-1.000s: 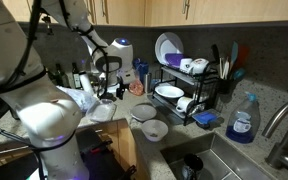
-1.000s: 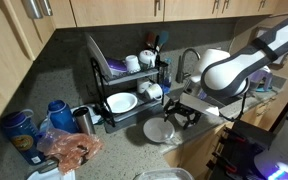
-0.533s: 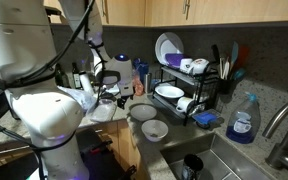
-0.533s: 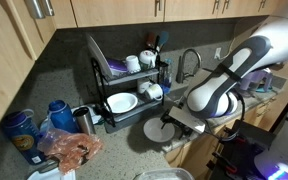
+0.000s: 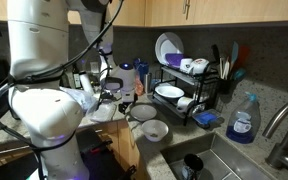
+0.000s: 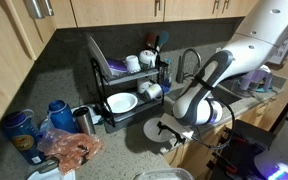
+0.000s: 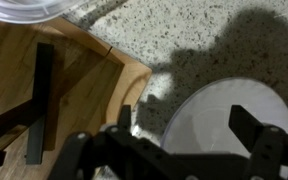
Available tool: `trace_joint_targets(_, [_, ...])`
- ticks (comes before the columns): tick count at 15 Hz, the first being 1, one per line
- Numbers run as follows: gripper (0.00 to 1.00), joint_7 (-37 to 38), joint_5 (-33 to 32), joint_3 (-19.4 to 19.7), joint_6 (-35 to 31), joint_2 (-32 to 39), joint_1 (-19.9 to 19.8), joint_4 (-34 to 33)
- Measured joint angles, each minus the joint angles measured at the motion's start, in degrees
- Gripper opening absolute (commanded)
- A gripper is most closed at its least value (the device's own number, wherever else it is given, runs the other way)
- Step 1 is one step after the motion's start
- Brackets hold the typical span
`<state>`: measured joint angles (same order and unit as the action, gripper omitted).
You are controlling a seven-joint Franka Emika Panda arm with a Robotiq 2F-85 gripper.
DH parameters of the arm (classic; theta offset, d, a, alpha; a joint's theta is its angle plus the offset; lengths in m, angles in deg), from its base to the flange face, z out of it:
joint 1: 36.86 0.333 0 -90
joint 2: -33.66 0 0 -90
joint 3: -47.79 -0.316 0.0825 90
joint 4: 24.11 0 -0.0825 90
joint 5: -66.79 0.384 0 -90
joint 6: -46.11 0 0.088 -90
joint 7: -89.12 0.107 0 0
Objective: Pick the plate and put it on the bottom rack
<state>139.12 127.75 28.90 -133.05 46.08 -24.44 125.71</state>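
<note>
The whitish-grey plate [image 5: 144,112] lies flat on the speckled counter in front of the black two-tier dish rack. It also shows in an exterior view [image 6: 155,131] and in the wrist view [image 7: 224,112]. My gripper [image 7: 187,125] is open and hangs just above the plate's near edge, one finger [image 7: 125,118] off the rim, the other [image 7: 250,125] over the plate. It holds nothing. The gripper shows in both exterior views [image 5: 121,97] [image 6: 171,127]. The bottom rack [image 5: 200,110] [image 6: 117,116] holds a white dish and a mug.
A small white bowl [image 5: 155,130] sits next to the plate at the counter edge. A wooden cabinet front is below the counter edge. The upper rack holds a large upright white plate [image 5: 167,47] and cups. Bottles and a blue soap bottle [image 5: 243,120] stand around; the sink is nearby.
The arm has swung over and the gripper has come down towards the plate. The plate and the bowl have not moved.
</note>
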Motion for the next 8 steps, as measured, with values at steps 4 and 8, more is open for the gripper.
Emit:
trace_joint_targets(4, [1.0,0.0,5.3,-0.1,-2.4,2.9,-0.5,-3.0])
trace_joint_targets(8, [1.0,0.0,9.9,-0.2,-3.9,4.4,-1.6,-5.3])
